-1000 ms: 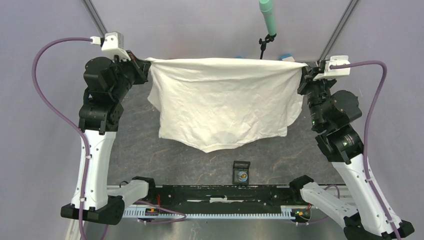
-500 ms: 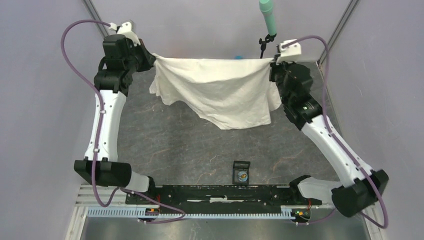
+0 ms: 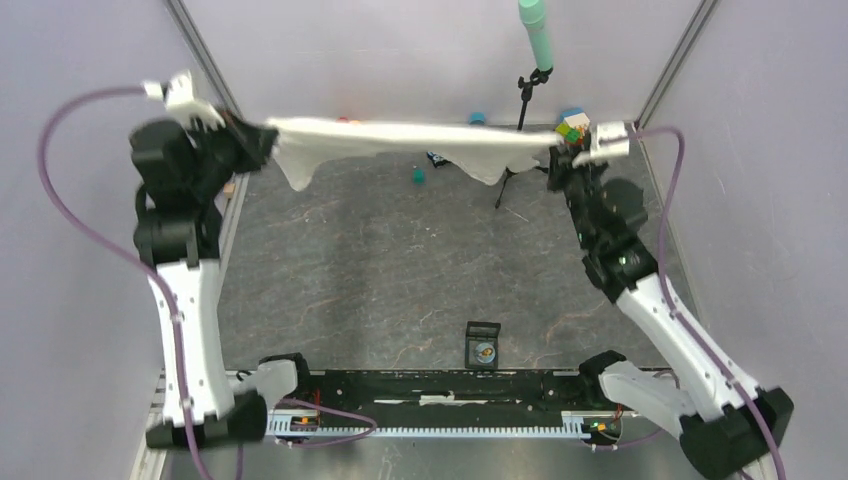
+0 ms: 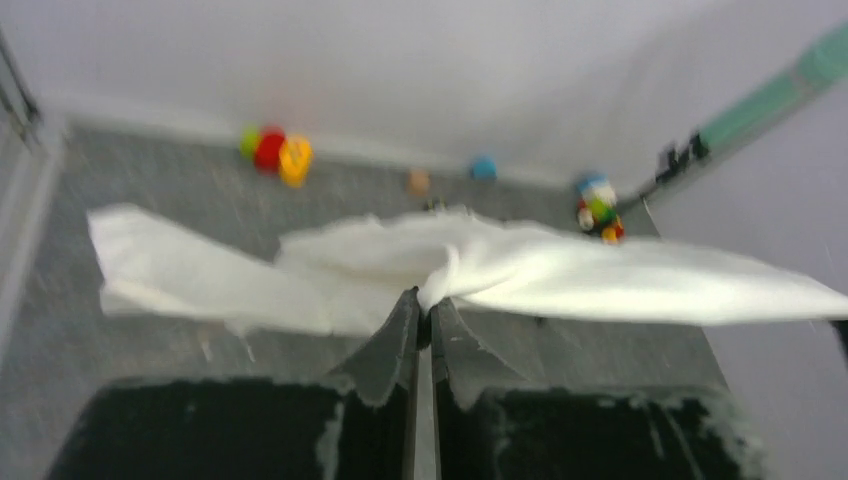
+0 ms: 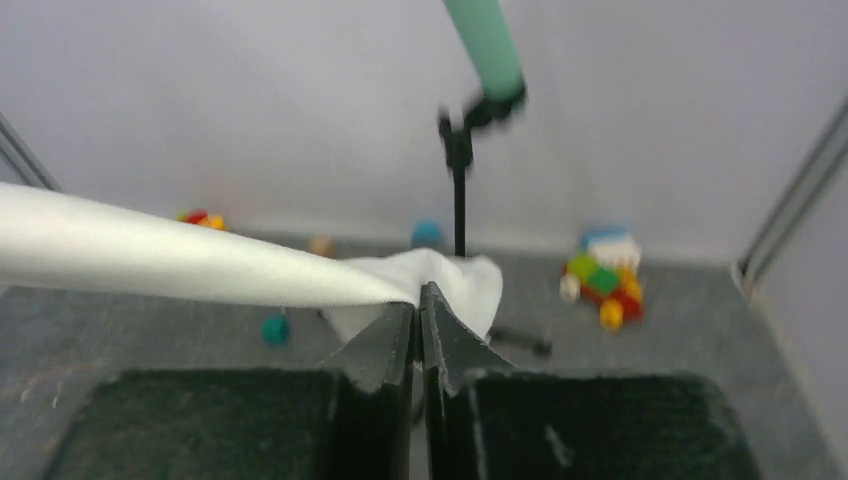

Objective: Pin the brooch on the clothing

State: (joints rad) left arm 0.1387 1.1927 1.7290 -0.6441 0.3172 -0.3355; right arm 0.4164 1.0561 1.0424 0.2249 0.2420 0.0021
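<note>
Both arms are raised toward the far wall, set wide apart. The clothing [image 3: 400,134] spans between them as a taut band above the tabletop [image 3: 380,270]. The left gripper [image 3: 258,141] and right gripper [image 3: 556,160] are each clamped tight on a shirt edge. The brooch [image 3: 484,351] sits in a black holder [image 3: 483,330] at the near edge, well apart from the clothing.

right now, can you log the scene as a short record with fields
clothing: white, lifted off the table, stretched between both arms at the far end
left jaws: shut on one end of the clothing
right jaws: shut on the opposite end
brooch: on the black holder at the near edge, apart from the clothing
task state: brooch not yet pinned
other: small toys along the far wall
</note>
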